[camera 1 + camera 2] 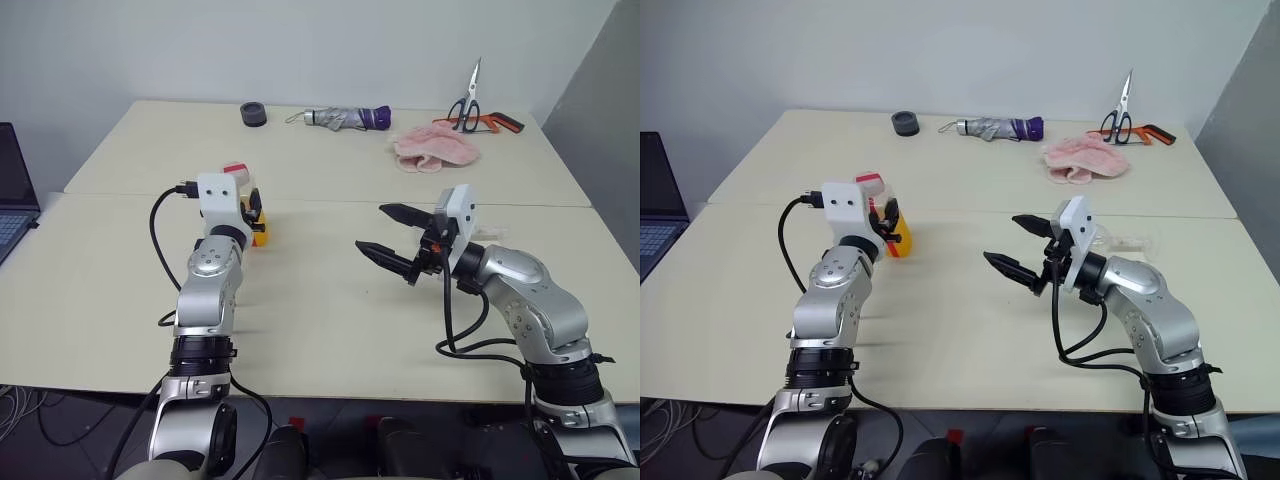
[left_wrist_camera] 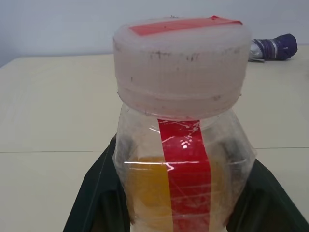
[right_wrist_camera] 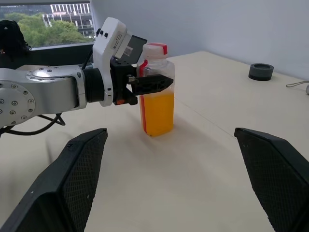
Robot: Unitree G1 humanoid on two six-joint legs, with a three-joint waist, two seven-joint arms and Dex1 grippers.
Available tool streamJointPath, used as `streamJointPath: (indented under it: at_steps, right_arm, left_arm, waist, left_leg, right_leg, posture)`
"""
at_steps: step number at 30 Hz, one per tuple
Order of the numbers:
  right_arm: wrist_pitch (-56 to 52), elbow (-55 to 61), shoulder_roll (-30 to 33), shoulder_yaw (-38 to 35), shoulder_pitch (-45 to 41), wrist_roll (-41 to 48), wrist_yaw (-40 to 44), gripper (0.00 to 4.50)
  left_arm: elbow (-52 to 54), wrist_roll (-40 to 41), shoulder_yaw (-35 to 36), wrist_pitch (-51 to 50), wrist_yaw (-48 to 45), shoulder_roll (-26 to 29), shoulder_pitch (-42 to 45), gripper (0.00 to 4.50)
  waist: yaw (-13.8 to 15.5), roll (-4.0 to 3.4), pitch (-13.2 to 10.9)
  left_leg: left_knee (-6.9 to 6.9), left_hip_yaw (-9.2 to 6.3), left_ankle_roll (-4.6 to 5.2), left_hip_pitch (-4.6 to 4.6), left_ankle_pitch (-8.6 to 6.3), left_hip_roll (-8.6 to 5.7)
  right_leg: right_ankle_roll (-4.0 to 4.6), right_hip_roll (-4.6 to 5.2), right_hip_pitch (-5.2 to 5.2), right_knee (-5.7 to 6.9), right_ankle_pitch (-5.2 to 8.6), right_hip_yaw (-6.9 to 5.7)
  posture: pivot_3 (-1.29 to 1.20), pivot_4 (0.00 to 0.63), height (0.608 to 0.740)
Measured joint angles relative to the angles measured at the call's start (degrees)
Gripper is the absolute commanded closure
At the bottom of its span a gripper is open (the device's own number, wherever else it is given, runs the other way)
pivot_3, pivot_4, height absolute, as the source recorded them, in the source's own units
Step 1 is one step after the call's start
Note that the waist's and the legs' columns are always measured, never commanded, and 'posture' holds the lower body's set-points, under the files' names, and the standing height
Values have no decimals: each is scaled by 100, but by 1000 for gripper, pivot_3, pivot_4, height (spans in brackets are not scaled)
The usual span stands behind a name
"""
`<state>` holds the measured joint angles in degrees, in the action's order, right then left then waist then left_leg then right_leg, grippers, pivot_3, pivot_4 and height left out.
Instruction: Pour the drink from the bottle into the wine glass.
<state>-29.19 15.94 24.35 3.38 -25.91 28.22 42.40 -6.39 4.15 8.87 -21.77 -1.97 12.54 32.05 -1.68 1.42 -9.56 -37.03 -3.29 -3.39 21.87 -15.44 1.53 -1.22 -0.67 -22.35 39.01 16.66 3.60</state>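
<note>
Left gripper clamping capped bottle of orange drink, standing on table at 10 o'clock. Right gripper hanging spread and empty at 3 o'clock. Grasp step in hand; uncapping and locating wine glass likely needed next.

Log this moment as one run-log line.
left gripper: shut on bottle | bottle: upright on table, cap on, drink inside | right gripper: open, empty | pour: not begun
</note>
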Motion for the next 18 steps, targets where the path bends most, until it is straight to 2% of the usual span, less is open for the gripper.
streamJointPath:
  at_steps: [10,18]
  right_arm:
    - [0,0,-2,0,0,0,-3,0]
    - [0,16,23,-3,1,0,-4,0]
  left_arm:
    - [186,-9,-179,34,-280,174,-156,2630]
    - [636,246,-444,-182,-1049,243,-250,2630]
  waist:
    - [0,0,0]
    - [1,0,0]
  left_leg:
    - [1,0,0,0,0,1]
    - [0,-2,0,3,0,1]
  right_leg:
    - [0,0,0,0,0,0]
    - [0,1,0,-2,0,-1]
  posture:
    - [0,150,740]
    - [0,150,740]
